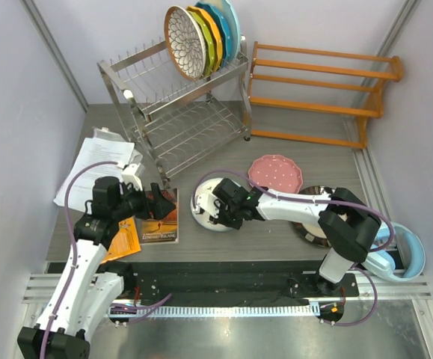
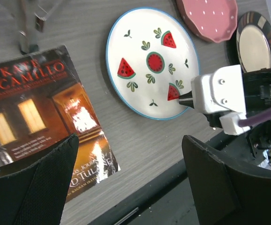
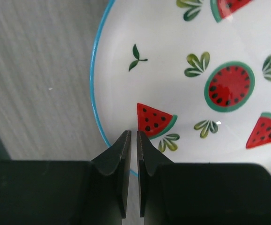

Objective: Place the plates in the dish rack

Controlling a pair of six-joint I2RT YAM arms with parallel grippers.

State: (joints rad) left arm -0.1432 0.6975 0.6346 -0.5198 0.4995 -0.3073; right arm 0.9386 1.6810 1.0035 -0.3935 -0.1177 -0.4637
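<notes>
Right hand [image 3: 132, 135], almost closed, sits at the rim of the watermelon plate [image 3: 196, 117]; left hand [image 2: 129, 140] hangs open over a book [image 2: 32, 103].

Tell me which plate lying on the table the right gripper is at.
The watermelon plate: the right gripper, tips closed, sits at its blue rim. The pink dotted plate and the dark-rimmed plate lie farther right.

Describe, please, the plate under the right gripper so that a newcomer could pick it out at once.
Start at the steel dish rack at the back and come forward to the book in front of it. Just right of the book lies a white plate under the right gripper. Unlike the pink polka-dotted plate beyond it, it has red watermelon slices and a thin blue rim.
</notes>
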